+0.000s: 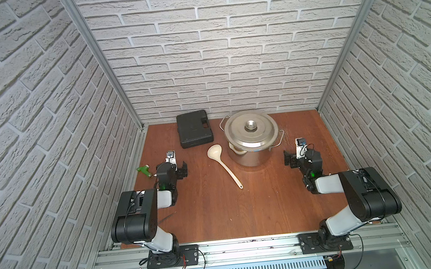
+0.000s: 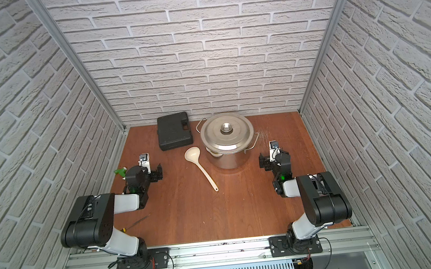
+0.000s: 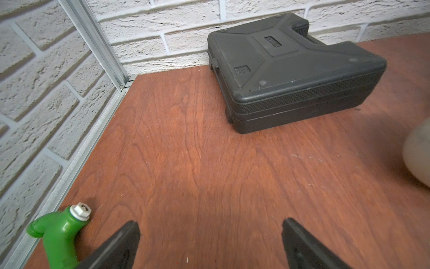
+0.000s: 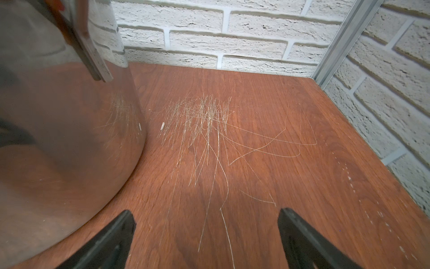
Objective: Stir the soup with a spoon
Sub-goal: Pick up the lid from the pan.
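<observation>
The cream spoon (image 1: 222, 166) (image 2: 201, 168) lies flat on the wooden table (image 1: 216, 208), bowl end toward the back wall and just left of the pot; its blurred bowl (image 3: 418, 153) shows at the edge of the left wrist view. The steel pot (image 1: 251, 153) (image 4: 58, 128) stands at the back with its lid (image 1: 250, 128) on, so the soup is hidden. My left gripper (image 1: 171, 167) (image 3: 210, 233) is open over bare wood, well left of the spoon. My right gripper (image 1: 303, 153) (image 4: 206, 223) is open too, low beside the pot's right wall, holding nothing.
A black plastic case (image 1: 194, 128) (image 3: 290, 74) lies at the back, left of the pot. A small green tool (image 1: 144, 171) (image 3: 58, 235) sits just outside my left gripper. A thin screwdriver (image 1: 167, 217) lies under the left arm. Brick walls close three sides.
</observation>
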Motion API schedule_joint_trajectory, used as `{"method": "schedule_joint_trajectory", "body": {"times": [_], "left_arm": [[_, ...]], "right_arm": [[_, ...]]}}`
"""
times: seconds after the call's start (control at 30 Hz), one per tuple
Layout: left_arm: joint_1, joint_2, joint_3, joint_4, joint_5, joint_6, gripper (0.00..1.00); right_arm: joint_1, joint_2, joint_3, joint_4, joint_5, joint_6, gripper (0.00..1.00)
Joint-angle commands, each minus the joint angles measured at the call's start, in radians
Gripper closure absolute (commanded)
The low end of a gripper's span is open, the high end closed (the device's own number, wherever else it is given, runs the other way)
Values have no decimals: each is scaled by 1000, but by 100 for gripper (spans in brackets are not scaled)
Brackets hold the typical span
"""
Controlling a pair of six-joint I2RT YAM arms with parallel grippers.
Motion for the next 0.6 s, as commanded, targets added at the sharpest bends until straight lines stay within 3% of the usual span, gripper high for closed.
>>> {"method": "schedule_joint_trajectory", "body": {"times": [0.0, 0.07, 0.17, 0.3, 0.4, 0.5, 0.57], "left_arm": [[-23, -99, 47, -121, -73, 4, 2], [-38, -183, 97, -277, -91, -2, 2], [-73, -350, 131, -447, -164, -52, 2], [-88, -514, 275, -811, -240, -256, 2], [-91, -563, 405, -1075, -235, -392, 2], [-94, -582, 500, -1246, -122, -489, 2], [-102, -581, 548, -1320, -44, -541, 2]], "right_arm": [[5, -130, 4, -59, 36, 12, 1], [10, -255, 20, -193, 59, 29, 1], [29, -470, 161, -613, 80, 63, 1], [25, -565, 415, -1100, 135, 259, 1], [24, -584, 513, -1223, 77, 366, 1], [24, -584, 588, -1250, -80, 465, 2], [32, -521, 685, -1302, -185, 493, 14]]}}
